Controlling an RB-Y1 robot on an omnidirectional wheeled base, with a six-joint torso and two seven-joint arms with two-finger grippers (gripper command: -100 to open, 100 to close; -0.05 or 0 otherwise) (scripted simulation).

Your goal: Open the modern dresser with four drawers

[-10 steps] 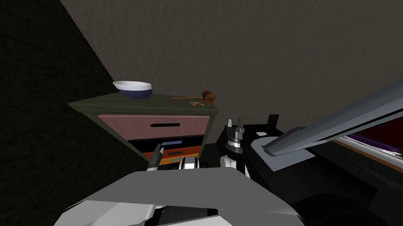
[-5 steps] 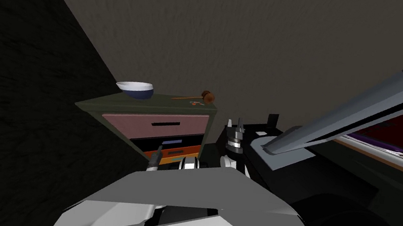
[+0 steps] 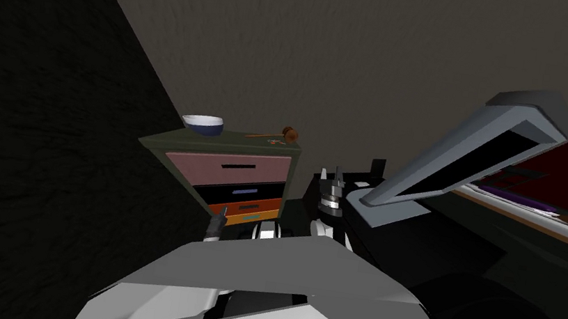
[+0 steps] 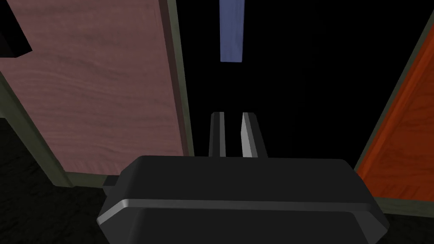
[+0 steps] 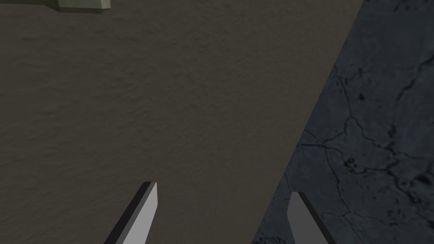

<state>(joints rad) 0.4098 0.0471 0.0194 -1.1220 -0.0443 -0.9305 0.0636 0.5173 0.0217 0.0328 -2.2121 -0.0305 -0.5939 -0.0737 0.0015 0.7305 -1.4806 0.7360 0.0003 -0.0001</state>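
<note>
Left wrist view: left gripper [image 4: 232,115], jaws slightly apart, faces dresser [image 4: 97,84].

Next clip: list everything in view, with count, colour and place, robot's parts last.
dresser: one, dark green frame, against the wall
drawers: four plain to see, pink, black, red-orange, yellow-orange, top down
handle: one, blue, on the black drawer
bowl: one, white and blue, dresser top
mallet: one, brown, dresser top
slanted panel: one, grey, right of dresser
left gripper: dark, fingers slightly open, facing the black drawer
right gripper: fingers open, beside the dresser
</note>
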